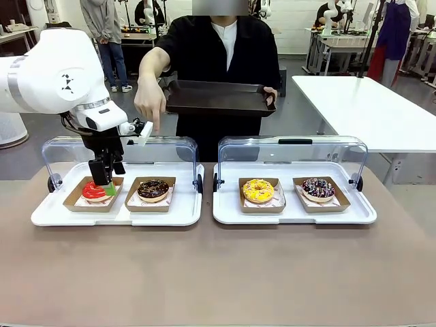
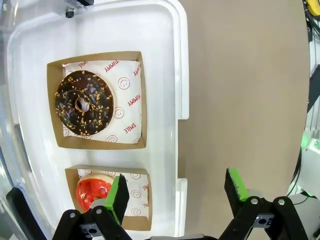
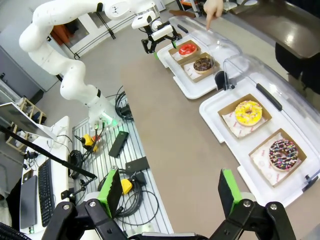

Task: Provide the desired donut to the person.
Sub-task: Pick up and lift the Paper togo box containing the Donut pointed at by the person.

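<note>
**A:** Which donut does the person want, in your opinion?

**B:** I believe the chocolate donut [image 1: 153,189]. The person's hand [image 1: 148,102] points one finger down, and the finger stands above that donut, not above the red donut [image 1: 93,190]. The chocolate one lies in its paper box in the left white tray [image 1: 116,214], on the side nearer the middle.

**A:** How should the left gripper [image 1: 103,180] proceed?

**B:** Its jaws are open and hold nothing, but it hangs over the red donut's box, at the near rim of the tray. It should go sideways first, centre the right box between the pads, and grip the cardboard wall, never the glaze.

**A:** And the arms?

**B:** The left wrist bends down, with the fingers nearly vertical. The right gripper [image 3: 167,192] is open too and empty, high above the table and well apart from the trays.
</note>
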You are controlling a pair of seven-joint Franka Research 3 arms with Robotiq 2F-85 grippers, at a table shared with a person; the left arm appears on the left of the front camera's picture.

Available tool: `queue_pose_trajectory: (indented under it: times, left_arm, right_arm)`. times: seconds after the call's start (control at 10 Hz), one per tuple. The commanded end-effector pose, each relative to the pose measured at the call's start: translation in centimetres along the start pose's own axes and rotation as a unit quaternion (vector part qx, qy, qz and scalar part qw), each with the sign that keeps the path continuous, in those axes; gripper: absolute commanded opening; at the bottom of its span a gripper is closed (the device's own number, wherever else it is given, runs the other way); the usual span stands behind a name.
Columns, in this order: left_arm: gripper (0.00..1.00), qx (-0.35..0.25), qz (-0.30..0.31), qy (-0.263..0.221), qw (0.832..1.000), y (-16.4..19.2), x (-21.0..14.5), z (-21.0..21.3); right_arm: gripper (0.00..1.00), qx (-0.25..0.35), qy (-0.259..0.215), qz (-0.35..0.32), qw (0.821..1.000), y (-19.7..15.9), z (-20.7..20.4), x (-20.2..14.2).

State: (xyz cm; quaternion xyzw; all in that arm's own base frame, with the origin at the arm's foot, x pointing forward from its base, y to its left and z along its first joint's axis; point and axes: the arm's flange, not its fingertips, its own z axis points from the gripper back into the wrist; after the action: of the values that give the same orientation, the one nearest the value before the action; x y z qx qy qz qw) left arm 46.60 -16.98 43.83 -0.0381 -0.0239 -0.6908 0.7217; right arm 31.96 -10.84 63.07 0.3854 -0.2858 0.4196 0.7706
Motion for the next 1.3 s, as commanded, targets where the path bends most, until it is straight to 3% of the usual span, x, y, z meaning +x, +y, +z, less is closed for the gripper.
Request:
queue_pose_trajectory:
  times: [0.0,0.5,0.8,1.2]
  left_arm:
    - [1.0,0.005,0.005,0.018,1.0,-0.1,0.2,0.0]
    - [1.0,0.002,-0.001,0.007,1.0,0.0,0.0,0.0]
    - [1.0,0.017,-0.02,0.037,0.999,1.0,1.5,-3.5]
    - [1.0,-0.013,0.004,0.01,1.0,4.3,0.9,-6.2]
  right_arm:
    - [1.0,0.005,-0.007,0.006,1.0,-0.1,-0.1,0.1]
    - [1.0,0.005,-0.007,0.006,1.0,-0.1,-0.1,0.1]
    - [1.0,0.005,-0.007,0.006,1.0,-0.1,-0.1,0.1]
    - [1.0,0.005,-0.007,0.006,1.0,-0.1,-0.1,0.1]
